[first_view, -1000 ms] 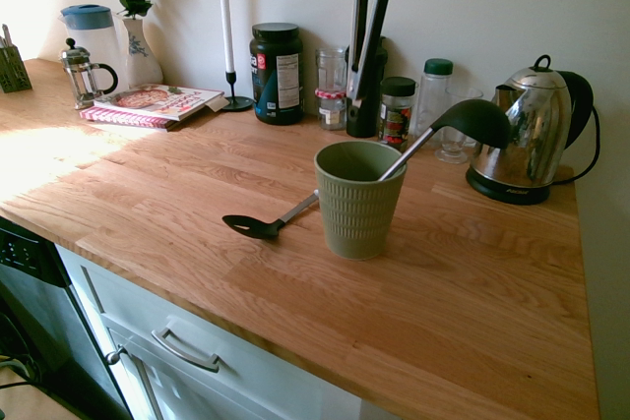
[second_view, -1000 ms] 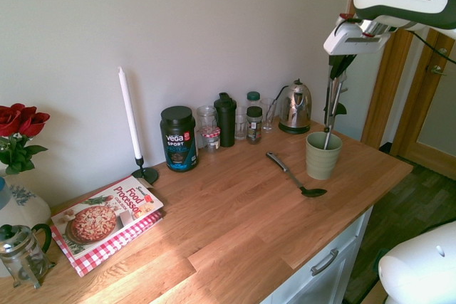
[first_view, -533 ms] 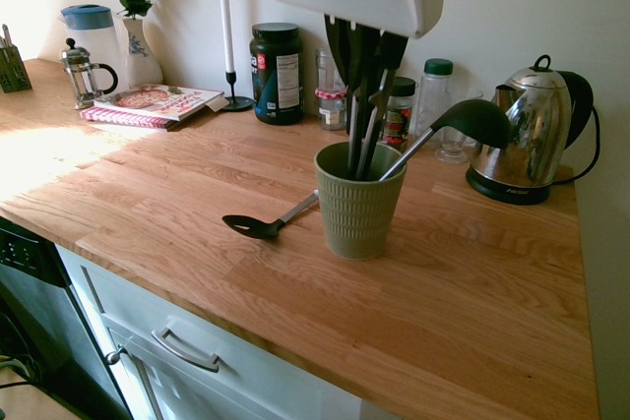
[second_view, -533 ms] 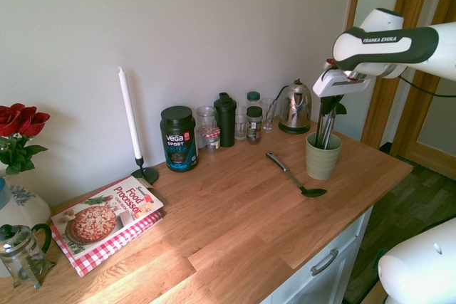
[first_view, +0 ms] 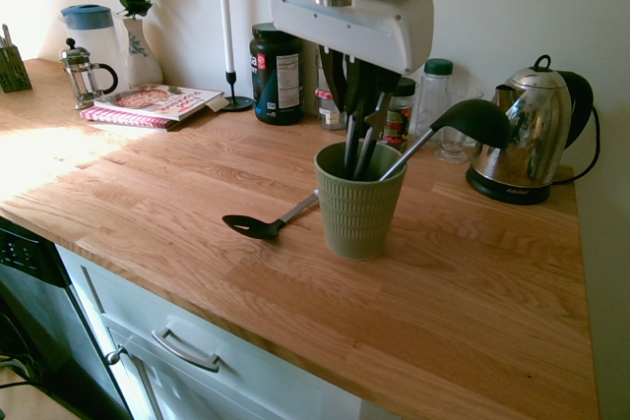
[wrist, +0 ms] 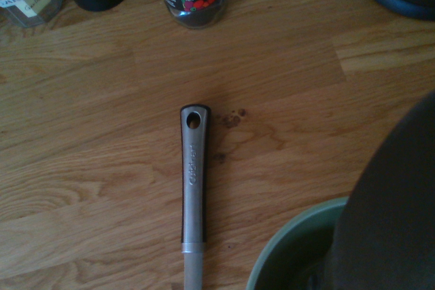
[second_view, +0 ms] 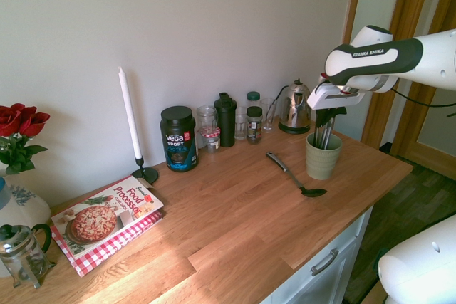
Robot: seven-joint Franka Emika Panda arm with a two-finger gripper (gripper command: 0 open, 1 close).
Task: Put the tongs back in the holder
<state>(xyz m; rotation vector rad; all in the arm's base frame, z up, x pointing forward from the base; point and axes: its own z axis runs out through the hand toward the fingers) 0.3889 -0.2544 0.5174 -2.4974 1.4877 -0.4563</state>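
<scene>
The sage-green ribbed holder stands on the wooden counter, near its front edge in the second exterior view. My gripper hangs just above its mouth, shut on the tongs. The tongs' two slim arms run straight down into the cup, and their lower ends are hidden inside it. In the second exterior view the gripper sits close over the rim with the tongs below it. The wrist view shows only a piece of the holder's green rim.
A black ladle leans out of the holder toward the steel kettle. A black slotted spoon lies on the counter beside the cup, its handle showing in the wrist view. Jars and bottles line the wall.
The gripper has come down with the tongs, from high above the holder to just over its rim. The tongs' arms now reach deep into the cup.
</scene>
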